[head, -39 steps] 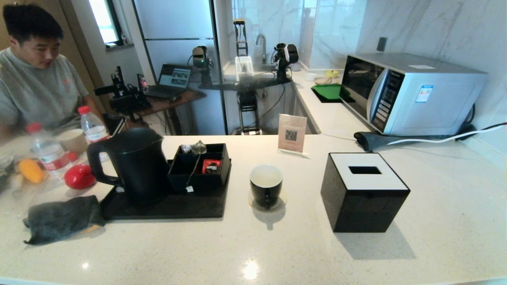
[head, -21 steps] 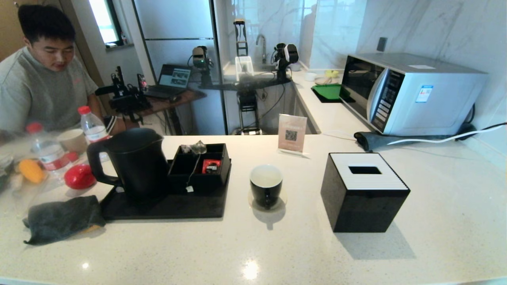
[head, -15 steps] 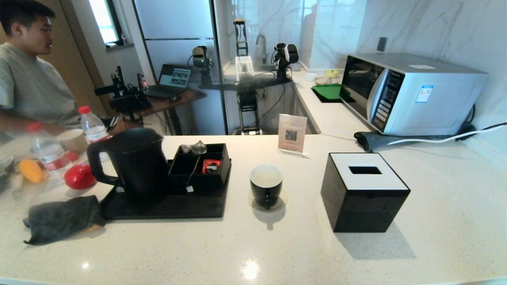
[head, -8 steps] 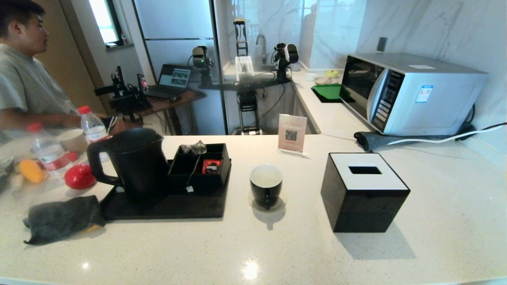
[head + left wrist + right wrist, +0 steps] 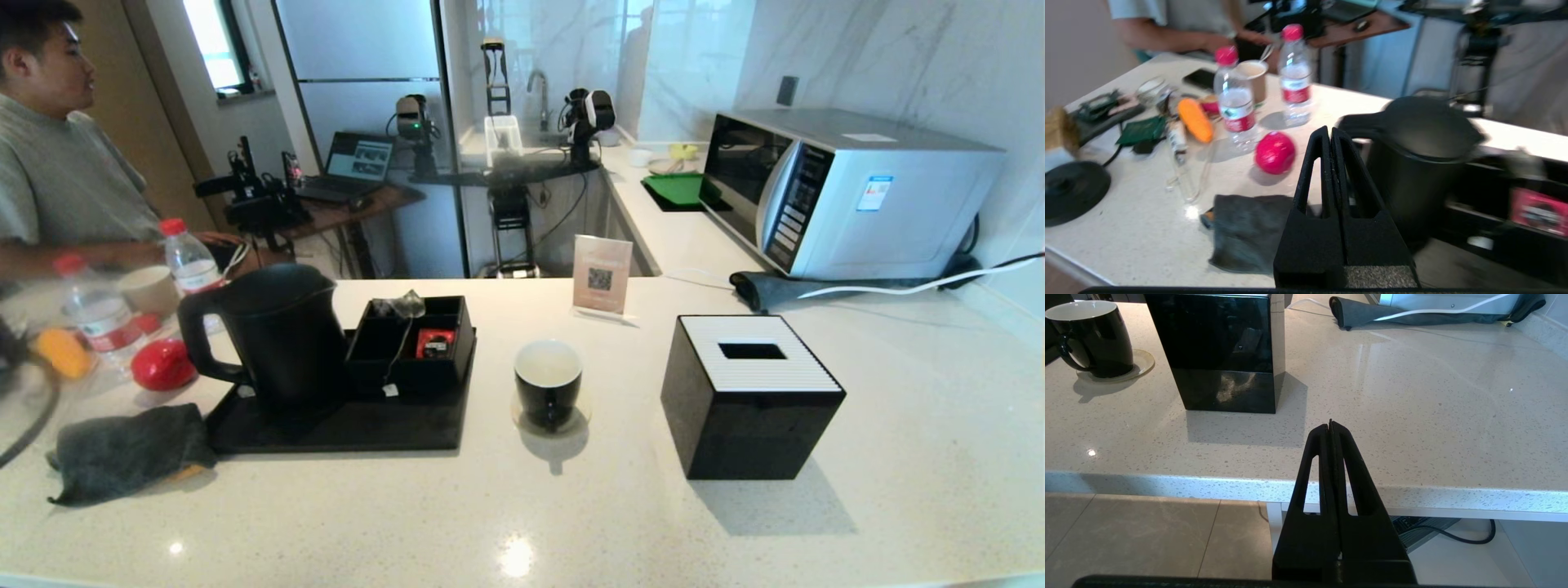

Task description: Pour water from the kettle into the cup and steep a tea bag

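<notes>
The matte black kettle (image 5: 277, 335) stands lid shut on a black tray (image 5: 343, 429), handle towards the left. The tea bag (image 5: 402, 305) lies on the rim of a black organiser box, its string hanging down to the white tag (image 5: 390, 390). The black cup (image 5: 549, 382) sits on a clear coaster right of the tray, its inside white. No water shows. My left gripper (image 5: 1330, 132) is shut and empty, hovering short of the kettle (image 5: 1425, 163) near its handle. My right gripper (image 5: 1330, 424) is shut and empty, low before the counter's front edge, with the cup (image 5: 1094, 339) far off.
A black tissue box (image 5: 751, 392) stands right of the cup. A grey cloth (image 5: 122, 449), a red ball (image 5: 163, 363), red-capped bottles (image 5: 189, 257) and a tan paper cup (image 5: 149, 288) crowd the left. A microwave (image 5: 849, 188) is at the back right. A person (image 5: 49, 163) stands far left.
The person has turned and leaned away to the left. A dark blurred part has come into the head view's left edge. Kettle, cup and tea bag have not moved.
</notes>
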Controlling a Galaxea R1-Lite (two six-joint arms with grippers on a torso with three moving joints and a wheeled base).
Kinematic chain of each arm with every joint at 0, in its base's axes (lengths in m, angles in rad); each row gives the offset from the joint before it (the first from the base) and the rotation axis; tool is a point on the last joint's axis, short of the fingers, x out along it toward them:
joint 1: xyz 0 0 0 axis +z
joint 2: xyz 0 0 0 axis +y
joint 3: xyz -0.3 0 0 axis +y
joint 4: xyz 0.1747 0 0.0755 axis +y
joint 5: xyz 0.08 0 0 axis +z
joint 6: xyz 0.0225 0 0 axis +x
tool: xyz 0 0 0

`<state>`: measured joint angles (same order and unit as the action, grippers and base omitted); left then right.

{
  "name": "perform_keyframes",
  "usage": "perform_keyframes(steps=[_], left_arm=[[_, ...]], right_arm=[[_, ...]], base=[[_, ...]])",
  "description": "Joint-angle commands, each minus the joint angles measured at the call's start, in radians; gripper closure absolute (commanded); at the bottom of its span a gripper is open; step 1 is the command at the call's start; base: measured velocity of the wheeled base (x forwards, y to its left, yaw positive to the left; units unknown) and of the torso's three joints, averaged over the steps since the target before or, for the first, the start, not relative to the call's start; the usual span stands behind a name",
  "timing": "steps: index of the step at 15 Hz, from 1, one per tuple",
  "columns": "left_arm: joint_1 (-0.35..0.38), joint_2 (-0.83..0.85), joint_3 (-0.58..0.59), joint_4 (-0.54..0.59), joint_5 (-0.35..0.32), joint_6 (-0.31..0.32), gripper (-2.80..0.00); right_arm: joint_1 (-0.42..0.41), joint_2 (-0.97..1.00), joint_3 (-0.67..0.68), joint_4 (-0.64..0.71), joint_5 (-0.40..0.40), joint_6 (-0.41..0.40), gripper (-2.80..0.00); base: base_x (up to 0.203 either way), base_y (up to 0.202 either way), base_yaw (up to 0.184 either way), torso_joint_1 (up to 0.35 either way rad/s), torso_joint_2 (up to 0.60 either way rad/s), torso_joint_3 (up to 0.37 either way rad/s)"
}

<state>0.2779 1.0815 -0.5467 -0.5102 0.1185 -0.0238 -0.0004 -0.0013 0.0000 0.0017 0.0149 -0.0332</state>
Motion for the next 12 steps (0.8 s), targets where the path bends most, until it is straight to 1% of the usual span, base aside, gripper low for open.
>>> perform_keyframes(steps=[1, 3, 6, 7, 9, 12], left_arm=[[0.094, 0.206, 0.094, -0.210, -0.031, 0.000, 0.00], [0.135, 0.312, 0.166, -0.390, -0.062, 0.002, 0.00], [0.150, 0.468, 0.247, -0.640, -0.083, 0.006, 0.00], [0.151, 0.515, 0.269, -0.703, -0.093, 0.014, -2.80], [0.151, 0.599, 0.304, -0.810, -0.123, 0.040, -2.80], [0.149, 0.711, 0.333, -0.968, -0.159, 0.048, -2.80]], right_arm=[[0.000, 0.001, 0.000, 0.000, 0.001, -0.001, 0.00], [0.000, 0.001, 0.000, 0.000, 0.000, -0.001, 0.00], [0.000, 0.001, 0.000, 0.000, 0.002, -0.001, 0.00], [0.000, 0.001, 0.000, 0.000, 0.000, -0.001, 0.00], [0.000, 0.001, 0.000, 0.000, 0.002, -0.001, 0.00], [0.000, 0.001, 0.000, 0.000, 0.002, -0.001, 0.00]], base=[[0.000, 0.000, 0.000, 0.000, 0.00, 0.000], [0.000, 0.000, 0.000, 0.000, 0.00, 0.000], [0.000, 0.000, 0.000, 0.000, 0.00, 0.000], [0.000, 0.000, 0.000, 0.000, 0.00, 0.000], [0.000, 0.000, 0.000, 0.000, 0.00, 0.000], [0.000, 0.000, 0.000, 0.000, 0.00, 0.000]])
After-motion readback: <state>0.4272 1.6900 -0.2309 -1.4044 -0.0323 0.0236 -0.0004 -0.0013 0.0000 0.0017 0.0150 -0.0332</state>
